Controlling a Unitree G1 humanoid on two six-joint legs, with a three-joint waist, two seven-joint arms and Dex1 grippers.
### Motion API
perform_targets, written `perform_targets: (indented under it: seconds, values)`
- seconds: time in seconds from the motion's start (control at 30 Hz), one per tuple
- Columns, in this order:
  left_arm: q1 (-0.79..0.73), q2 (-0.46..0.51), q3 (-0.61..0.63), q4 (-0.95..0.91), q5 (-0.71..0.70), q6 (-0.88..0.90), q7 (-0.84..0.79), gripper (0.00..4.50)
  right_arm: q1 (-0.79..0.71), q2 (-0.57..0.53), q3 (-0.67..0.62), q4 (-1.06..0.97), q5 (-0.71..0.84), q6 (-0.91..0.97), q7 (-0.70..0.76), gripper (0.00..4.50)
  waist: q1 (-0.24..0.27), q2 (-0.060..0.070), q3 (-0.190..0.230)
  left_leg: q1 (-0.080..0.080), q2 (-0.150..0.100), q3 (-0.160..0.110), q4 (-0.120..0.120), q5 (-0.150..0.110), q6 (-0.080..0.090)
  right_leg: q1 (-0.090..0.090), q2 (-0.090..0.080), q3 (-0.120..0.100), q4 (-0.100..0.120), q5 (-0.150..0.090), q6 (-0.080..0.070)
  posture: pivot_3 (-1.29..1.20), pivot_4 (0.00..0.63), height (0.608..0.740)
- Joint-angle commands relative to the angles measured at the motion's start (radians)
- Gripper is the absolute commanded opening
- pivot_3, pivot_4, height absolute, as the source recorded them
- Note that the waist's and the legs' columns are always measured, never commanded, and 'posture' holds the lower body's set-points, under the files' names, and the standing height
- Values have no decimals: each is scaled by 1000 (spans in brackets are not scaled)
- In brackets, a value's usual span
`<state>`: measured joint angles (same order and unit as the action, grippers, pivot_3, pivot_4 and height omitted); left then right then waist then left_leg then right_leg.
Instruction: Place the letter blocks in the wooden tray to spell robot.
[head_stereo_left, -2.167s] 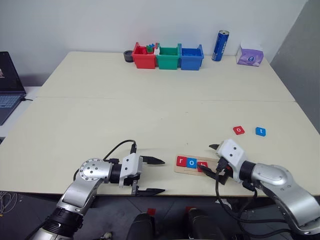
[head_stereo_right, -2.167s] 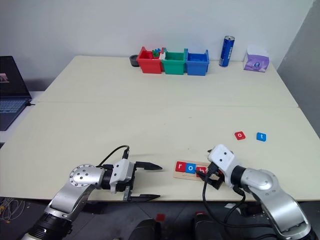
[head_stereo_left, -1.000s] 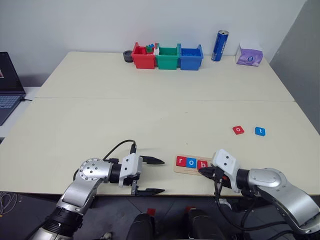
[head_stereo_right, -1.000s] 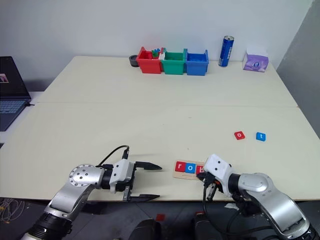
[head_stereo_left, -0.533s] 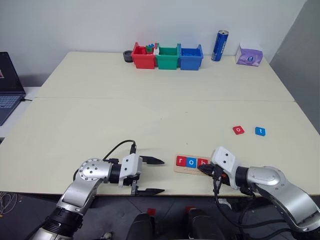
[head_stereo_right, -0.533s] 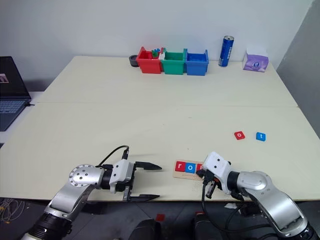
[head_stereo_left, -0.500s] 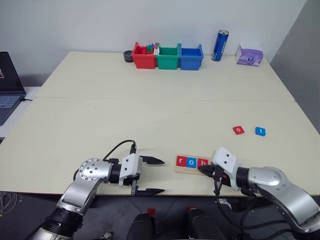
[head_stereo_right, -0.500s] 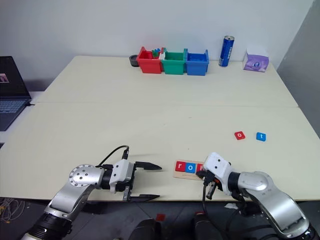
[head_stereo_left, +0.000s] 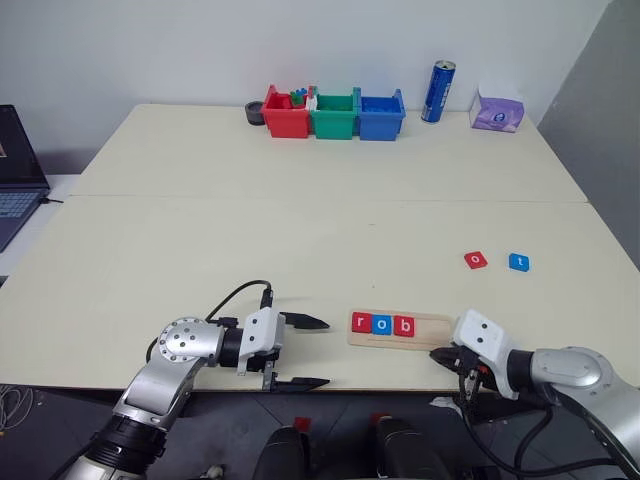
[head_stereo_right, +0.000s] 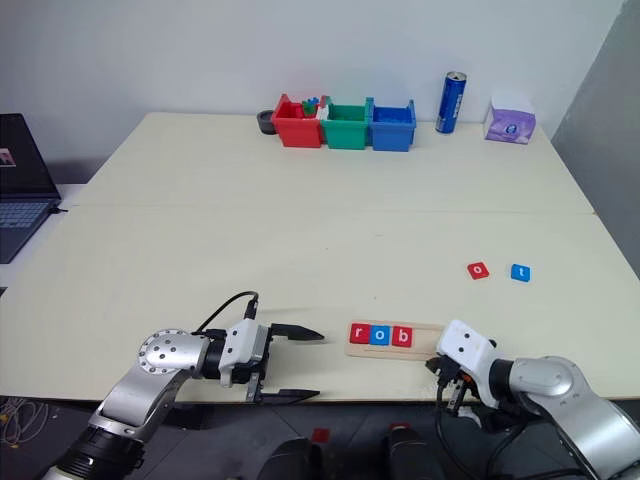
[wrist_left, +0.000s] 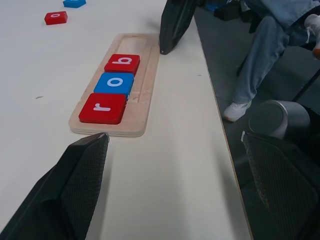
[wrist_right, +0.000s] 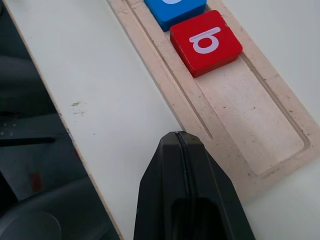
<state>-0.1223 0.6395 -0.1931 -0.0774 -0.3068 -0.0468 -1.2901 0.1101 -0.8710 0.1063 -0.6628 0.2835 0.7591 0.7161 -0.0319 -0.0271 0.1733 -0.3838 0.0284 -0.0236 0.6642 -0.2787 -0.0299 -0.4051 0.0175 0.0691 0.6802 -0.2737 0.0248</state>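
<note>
The wooden tray (head_stereo_left: 432, 327) lies near the table's front edge. It holds a red r (head_stereo_left: 362, 322), a blue o (head_stereo_left: 382, 323) and a red b (head_stereo_left: 403, 325) from its left end; its right part is bare. A red o block (head_stereo_left: 476, 260) and a blue t block (head_stereo_left: 518, 262) lie loose on the table, farther back and right. My right gripper (head_stereo_left: 441, 356) is shut and empty, its tip just off the tray's right front corner, seen close in the right wrist view (wrist_right: 181, 137). My left gripper (head_stereo_left: 322, 352) stands open and empty left of the tray.
Red (head_stereo_left: 287, 112), green (head_stereo_left: 335, 113) and blue (head_stereo_left: 381, 112) bins stand at the table's back, with a blue can (head_stereo_left: 438, 90) and a purple tissue pack (head_stereo_left: 497, 113) to their right. A laptop (head_stereo_left: 15, 175) sits at far left. A person's legs (wrist_left: 260, 45) are beyond the front edge.
My right gripper has drawn back from the b block, rightward and toward the front edge, so the b now shows fully in the tray. The left arm has kept still.
</note>
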Motion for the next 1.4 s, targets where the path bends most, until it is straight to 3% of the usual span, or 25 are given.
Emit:
perform_targets:
  seconds: [0.03,0.33,0.7,1.4]
  values:
    - [-3,-2,-10,-27,-4,-2,-3,4500,0,4,0,-5,-19,-17,-11,12,0,0,0,0,0,0,0,0,0,0,0,0,0,0,0,0,150,740]
    - [4,6,2,-36,-8,8,6,4500,-45,44,-98,-107,156,81,25,12,0,0,0,0,0,0,0,0,0,0,0,0,0,0,0,0,150,740]
    - [-5,23,23,-12,-4,3,13,4500,-263,21,107,94,-48,34,-20,12,0,0,0,0,0,0,0,0,0,-1,0,0,0,0,0,0,150,740]
    - [19,18,16,-22,-3,-14,38,4500,-335,65,184,132,-91,8,47,12,0,0,0,0,0,-1,0,0,0,-1,0,0,0,0,0,0,150,740]
